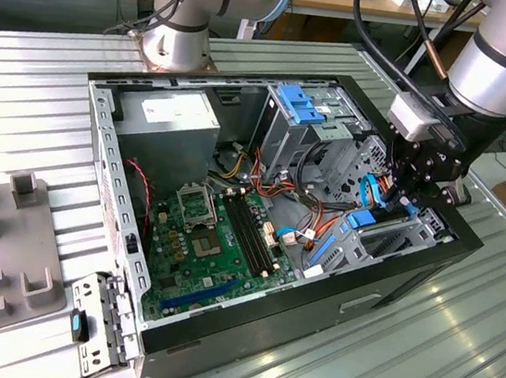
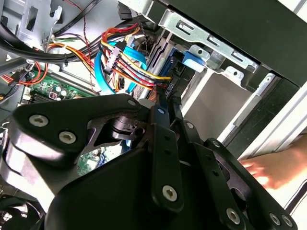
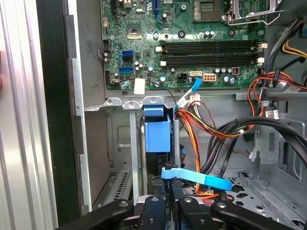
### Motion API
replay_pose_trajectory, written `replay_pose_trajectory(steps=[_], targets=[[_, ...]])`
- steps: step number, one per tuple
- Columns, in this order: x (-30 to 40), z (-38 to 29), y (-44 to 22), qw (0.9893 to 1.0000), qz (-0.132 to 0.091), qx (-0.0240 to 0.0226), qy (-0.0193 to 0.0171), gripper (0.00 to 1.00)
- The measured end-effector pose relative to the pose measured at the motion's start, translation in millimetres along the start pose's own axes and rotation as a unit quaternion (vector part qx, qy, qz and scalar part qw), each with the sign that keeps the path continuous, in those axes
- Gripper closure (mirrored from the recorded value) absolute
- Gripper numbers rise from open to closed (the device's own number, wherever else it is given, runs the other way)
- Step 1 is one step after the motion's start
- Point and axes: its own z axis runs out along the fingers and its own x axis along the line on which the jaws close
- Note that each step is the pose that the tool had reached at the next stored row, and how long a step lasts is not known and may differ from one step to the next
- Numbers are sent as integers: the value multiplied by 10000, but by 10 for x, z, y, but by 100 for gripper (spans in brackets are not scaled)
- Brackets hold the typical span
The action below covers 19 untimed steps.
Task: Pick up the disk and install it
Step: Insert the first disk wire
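While the black arm-mounted gripper (image 1: 408, 202) hangs over the open black computer case (image 1: 244, 326) at about 3 o'clock of that case in the exterior view, you have the disk (image 3: 157, 139) directly beneath it. In the first wrist view, this flat dark-grey hard drive in its blue plastic bracket stands on edge in the silver sheet-metal drive cage (image 3: 125, 103), just beyond the gripper (image 3: 170, 203). The fingers are nearly closed, but you cannot tell from these pictures whether they have the disk at all. Judge the disk as dense and fully rigid for its size, with smooth metal faces that could slip in a light pinch. Its internals are probably sensitive to knocks, so it should not be dropped or forced. The blue bracket looks like the better place to hold it, across the two long sides and near the middle, because plastic offers more friction and keeps pressure off the labelled face. The bracket itself may flex, so squeeze it moderately. A bundle of red, yellow and orange wires (image 3: 225, 129) and a flat blue data cable (image 3: 201, 178) crowd the cage and could snag. A person's hand (image 2: 268, 170) rests outside the case wall, well away from the gripper (image 2: 168, 100).
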Motion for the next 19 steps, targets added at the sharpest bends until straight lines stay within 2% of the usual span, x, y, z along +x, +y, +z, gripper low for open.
replay_pose_trajectory(steps=[15,18,19], targets=[[10,38,12,10000,34,-1,3,83],[11,-20,6,10000,34,-1,3,83],[11,-20,6,10000,33,-1,2,83]])
